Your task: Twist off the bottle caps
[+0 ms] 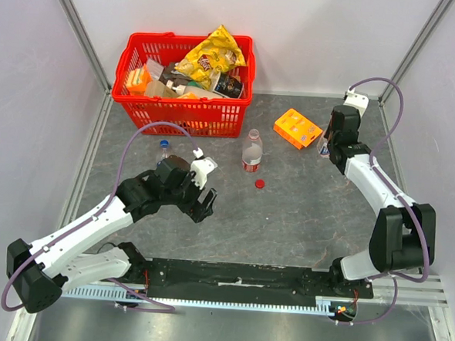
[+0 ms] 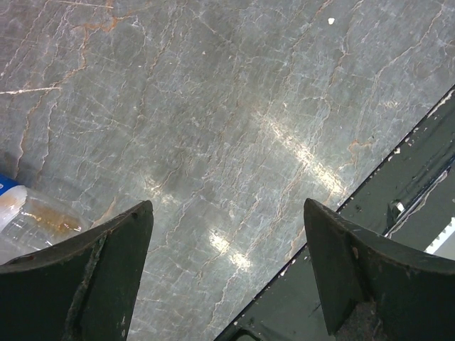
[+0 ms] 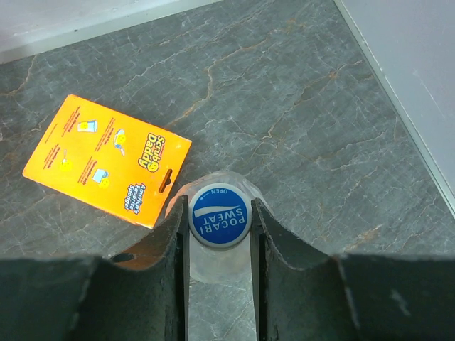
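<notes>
My right gripper (image 3: pixel 219 217) is shut on a blue "Pocari Sweat" bottle cap (image 3: pixel 219 213), seen from straight above, with its clear bottle (image 3: pixel 213 266) standing below. In the top view this gripper (image 1: pixel 325 149) is at the back right, beside the orange box. A red-labelled bottle (image 1: pixel 251 151) stands mid-table with its neck bare; a red cap (image 1: pixel 260 183) lies loose just in front of it. Another bottle with a blue cap (image 1: pixel 164 145) stands behind my left arm, and its side shows in the left wrist view (image 2: pixel 32 220). My left gripper (image 1: pixel 201 204) (image 2: pixel 227 270) is open and empty over bare table.
An orange sponge box (image 1: pixel 297 128) (image 3: pixel 106 160) lies flat, touching the held bottle's left side. A red basket (image 1: pixel 131 103) full of snack packs stands at the back. The black base rail (image 2: pixel 398 213) runs along the near edge. The side wall (image 3: pixel 426 71) is close on the right.
</notes>
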Available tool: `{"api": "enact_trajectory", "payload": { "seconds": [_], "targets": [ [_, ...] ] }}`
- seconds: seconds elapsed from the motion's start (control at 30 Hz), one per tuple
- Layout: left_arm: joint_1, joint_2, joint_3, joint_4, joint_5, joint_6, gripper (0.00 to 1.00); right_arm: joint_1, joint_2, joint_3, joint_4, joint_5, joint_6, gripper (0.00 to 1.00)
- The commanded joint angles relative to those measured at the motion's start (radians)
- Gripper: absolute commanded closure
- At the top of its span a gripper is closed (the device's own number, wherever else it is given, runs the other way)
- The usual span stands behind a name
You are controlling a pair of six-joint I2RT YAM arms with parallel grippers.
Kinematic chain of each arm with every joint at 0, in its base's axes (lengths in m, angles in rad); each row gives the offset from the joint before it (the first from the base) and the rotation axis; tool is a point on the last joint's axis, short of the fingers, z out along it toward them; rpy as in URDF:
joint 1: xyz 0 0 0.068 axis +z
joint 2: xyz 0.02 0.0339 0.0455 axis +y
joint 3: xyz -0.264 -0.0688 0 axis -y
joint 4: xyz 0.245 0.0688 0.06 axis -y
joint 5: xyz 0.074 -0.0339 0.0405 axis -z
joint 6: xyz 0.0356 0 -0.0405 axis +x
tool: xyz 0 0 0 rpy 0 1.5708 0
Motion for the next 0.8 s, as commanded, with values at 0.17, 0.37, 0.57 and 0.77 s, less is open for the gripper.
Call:
{"api": "enact_trajectory", "payload": {
  "seconds": [0.17, 0.37, 0.57, 0.77],
  "targets": [
    [-0.006, -0.041, 0.011, 0.005, -0.085, 0.016, 0.08, -0.003, -0.151, -0.011, 0.028, -0.050, 0.005, 1.00],
    [-0.006, -0.065, 0.028, 0.008, -0.161, 0.007, 0.07, 0.000, -0.259, -0.006, 0.008, -0.169, 0.051, 1.00],
    [-0.006, -0.107, 0.054, 0.035, -0.180, -0.010, 0.07, 0.000, -0.339, 0.010, -0.039, -0.350, 0.085, 1.00],
    [-0.006, -0.133, 0.080, 0.066, -0.102, -0.007, 0.06, 0.000, -0.381, 0.069, -0.093, -0.600, 0.074, 1.00]
  ]
}}
